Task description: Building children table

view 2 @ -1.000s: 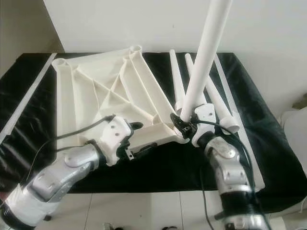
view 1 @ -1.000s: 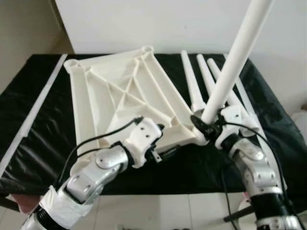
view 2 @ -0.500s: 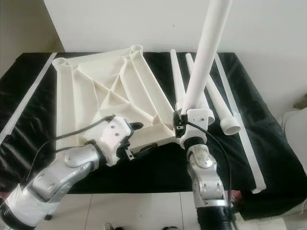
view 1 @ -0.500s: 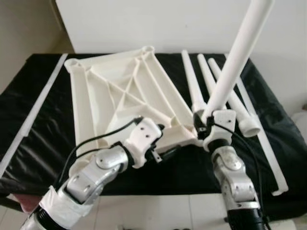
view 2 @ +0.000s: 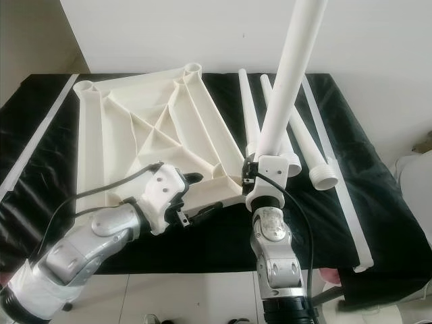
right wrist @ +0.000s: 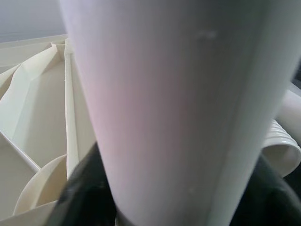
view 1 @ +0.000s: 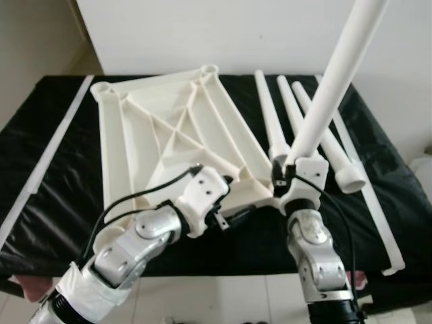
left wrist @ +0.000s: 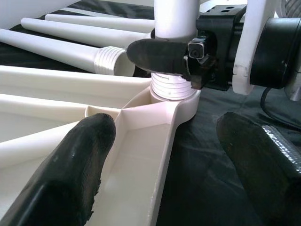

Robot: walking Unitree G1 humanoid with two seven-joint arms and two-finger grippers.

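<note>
The cream tabletop [view 1: 169, 135] lies underside up on the black-covered counter [view 1: 40, 196]. The right tool [left wrist: 181, 56] pinches a white table leg [view 1: 331, 88] just above its threaded end, which sits upright in the near right corner socket [left wrist: 176, 101]; several thread rings are exposed above the socket rim, so I judge the leg only partly screwed in. The left tool [left wrist: 164, 155] rests at the tabletop's near edge, fingers [left wrist: 70, 174] spread, one over a rib compartment, the other over the cloth, gripping nothing.

The leg stands about upright; if it is turned while off-axis the threads could cross and jam. With the left tool not clamping, the tabletop may spin or slide on the cloth.

Three spare legs [view 1: 283, 115] lie beside the tabletop. Its rib compartments hold nothing.
</note>
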